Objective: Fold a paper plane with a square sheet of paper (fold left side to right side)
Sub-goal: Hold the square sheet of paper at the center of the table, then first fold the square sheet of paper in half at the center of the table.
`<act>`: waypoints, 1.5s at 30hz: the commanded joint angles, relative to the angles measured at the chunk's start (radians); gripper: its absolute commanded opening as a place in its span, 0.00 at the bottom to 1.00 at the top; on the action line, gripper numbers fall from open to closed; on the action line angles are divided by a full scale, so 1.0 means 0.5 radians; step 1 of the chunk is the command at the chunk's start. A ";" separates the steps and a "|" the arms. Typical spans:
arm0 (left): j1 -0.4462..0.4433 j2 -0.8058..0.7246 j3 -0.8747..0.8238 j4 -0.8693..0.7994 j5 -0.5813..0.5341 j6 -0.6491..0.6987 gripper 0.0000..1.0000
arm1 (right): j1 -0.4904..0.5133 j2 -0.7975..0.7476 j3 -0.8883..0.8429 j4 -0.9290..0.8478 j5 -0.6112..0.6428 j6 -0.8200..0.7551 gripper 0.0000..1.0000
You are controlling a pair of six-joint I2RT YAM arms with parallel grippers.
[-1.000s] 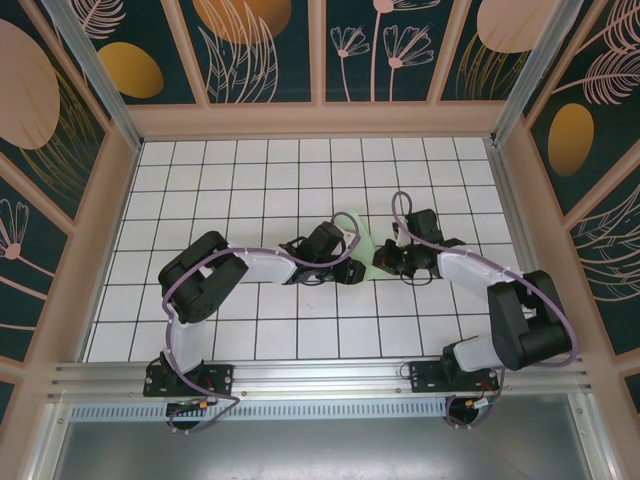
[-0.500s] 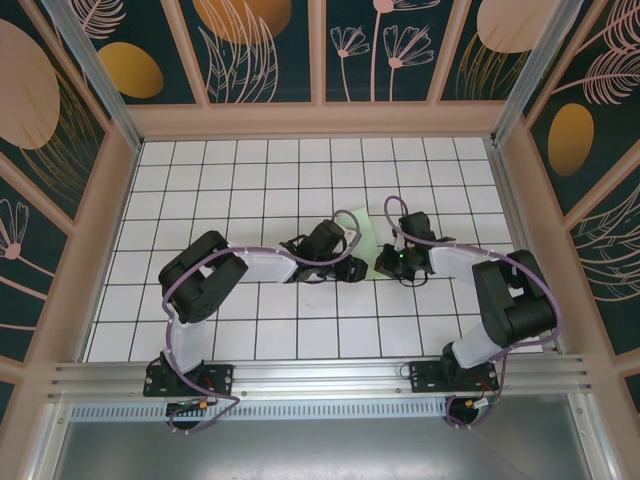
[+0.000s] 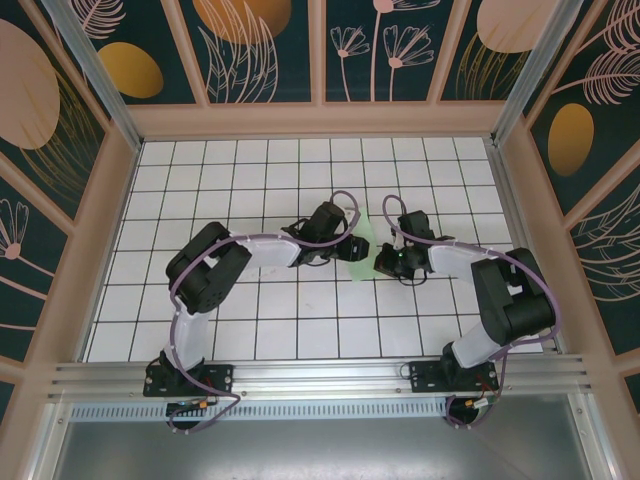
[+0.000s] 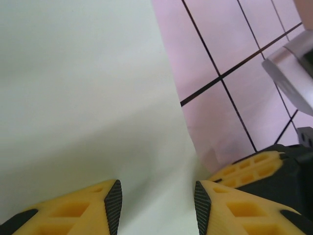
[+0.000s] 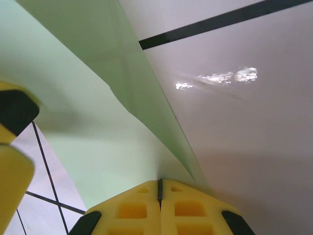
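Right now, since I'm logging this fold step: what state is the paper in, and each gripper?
paper: partly folded, one edge raised and pinched.
left gripper: open, fingers apart over the paper.
right gripper: shut on the paper's edge.

We count one square sheet of paper [image 3: 364,232] and two grippers: the left gripper [image 4: 156,198] at its nine o'clock, the right gripper [image 5: 159,185] at four o'clock.
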 commanded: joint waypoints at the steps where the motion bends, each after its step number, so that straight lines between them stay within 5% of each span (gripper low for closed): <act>1: 0.007 0.044 0.066 -0.102 -0.083 0.054 0.47 | 0.014 0.083 -0.005 -0.105 0.186 -0.051 0.06; 27: 0.152 0.116 0.066 -0.078 -0.233 0.078 0.63 | 0.015 0.142 -0.013 -0.170 0.261 -0.099 0.07; 45: 0.361 0.139 0.200 -0.103 -0.195 0.149 0.63 | 0.013 0.129 -0.023 -0.172 0.243 -0.112 0.07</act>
